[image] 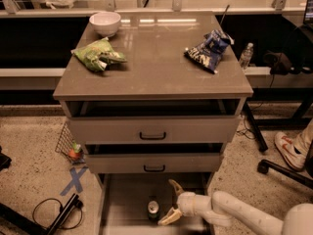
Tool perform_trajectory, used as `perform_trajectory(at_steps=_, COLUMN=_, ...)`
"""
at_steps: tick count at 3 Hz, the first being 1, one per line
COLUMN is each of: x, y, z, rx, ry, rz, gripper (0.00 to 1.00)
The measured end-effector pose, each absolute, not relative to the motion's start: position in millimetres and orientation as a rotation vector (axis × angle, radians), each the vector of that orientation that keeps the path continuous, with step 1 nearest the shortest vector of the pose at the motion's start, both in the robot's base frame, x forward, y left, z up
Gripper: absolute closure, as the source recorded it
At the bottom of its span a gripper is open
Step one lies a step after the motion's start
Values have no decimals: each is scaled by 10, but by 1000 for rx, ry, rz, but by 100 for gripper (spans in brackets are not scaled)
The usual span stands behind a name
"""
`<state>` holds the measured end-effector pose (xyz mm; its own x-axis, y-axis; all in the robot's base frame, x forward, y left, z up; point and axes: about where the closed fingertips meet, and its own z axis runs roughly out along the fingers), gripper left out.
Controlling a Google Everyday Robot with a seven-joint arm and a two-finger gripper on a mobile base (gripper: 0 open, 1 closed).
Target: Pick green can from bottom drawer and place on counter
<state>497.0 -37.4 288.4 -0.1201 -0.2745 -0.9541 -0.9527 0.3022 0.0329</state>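
ACCESS: bottom drawer [111, 205] pulled out, floor bare left of green can [153, 209] | GRIPPER [167, 202]: inside drawer just right of can, fingers spread | OVERHEAD: middle drawer front [122, 163] limits rear entry | COUNTER [156, 62]: centre and front strip free; snack bag [98, 55] left, blue bag [209, 51] right, bowl [105, 22] back-left.
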Motion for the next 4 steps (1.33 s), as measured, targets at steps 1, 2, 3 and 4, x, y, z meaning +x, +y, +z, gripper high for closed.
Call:
perform_trajectory(at_steps=1, x=4996, y=-266, z=2464, rx=-1164, ry=1582, rz=913, gripper=0)
perform_trajectory(at_steps=2, x=4977, y=-161, z=2129, rx=-1172, ry=1561, rz=953, gripper=16)
perform_trajectory(at_steps=3, x=4967, y=-44, z=1895, rx=-1185, ry=1551, rz=987, gripper=41)
perform_trajectory(at_steps=4, x=4973, y=55, z=1831, rx=-1184, ry=1538, rz=1010, gripper=64)
